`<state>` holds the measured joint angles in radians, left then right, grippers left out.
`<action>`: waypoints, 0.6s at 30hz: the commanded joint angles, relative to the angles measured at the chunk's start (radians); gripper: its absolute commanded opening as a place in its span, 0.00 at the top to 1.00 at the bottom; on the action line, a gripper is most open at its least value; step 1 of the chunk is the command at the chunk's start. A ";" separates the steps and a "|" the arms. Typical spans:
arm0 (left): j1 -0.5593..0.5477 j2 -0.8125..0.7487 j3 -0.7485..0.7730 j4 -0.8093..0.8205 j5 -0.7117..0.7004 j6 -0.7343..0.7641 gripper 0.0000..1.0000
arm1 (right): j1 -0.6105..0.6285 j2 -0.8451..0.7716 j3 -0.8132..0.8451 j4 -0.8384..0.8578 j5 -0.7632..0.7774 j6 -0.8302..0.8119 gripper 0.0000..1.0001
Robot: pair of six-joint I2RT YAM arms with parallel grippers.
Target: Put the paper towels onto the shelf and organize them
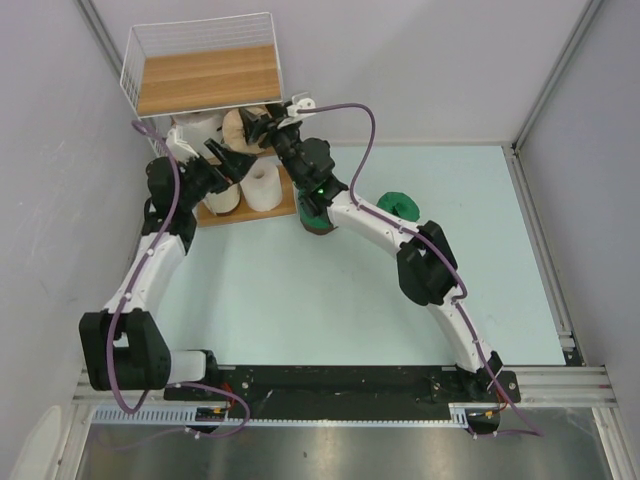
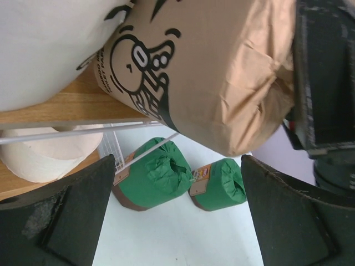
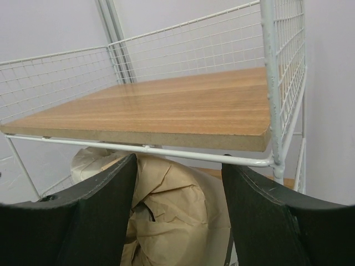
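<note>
R tool [image 3: 177, 166] has the tan roll [image 3: 177, 216] btwn its part-open fingers, not yet gripped, at the shelf's [image 3: 166, 119] mid tier, under the top board. L tool [image 2: 177, 166] gapes wide just beside it. Shelf's at the table's [image 1: 400, 320] far-left corner. I see a green roll [image 2: 152, 177] and a second green roll [image 2: 219, 185] on the table nr the far edge.

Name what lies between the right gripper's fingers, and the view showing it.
The tan roll, under the shelf's top board, sits within the right gripper; right wrist view.

Bright, even light; soft shadows
</note>
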<state>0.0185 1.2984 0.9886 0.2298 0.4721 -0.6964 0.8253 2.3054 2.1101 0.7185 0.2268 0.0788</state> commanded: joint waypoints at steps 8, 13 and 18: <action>-0.011 0.082 0.125 -0.012 -0.075 0.047 0.00 | -0.006 -0.003 0.056 -0.019 -0.007 0.004 0.33; -0.011 0.087 0.150 -0.017 -0.076 0.048 0.00 | 0.011 -0.076 -0.037 0.039 -0.011 -0.017 0.33; -0.011 0.079 0.157 -0.023 -0.072 0.046 0.00 | 0.032 -0.207 -0.267 0.155 -0.003 -0.028 0.33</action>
<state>0.0124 1.3888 1.0966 0.1970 0.4065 -0.6701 0.8341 2.2471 1.9739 0.7517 0.2199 0.0711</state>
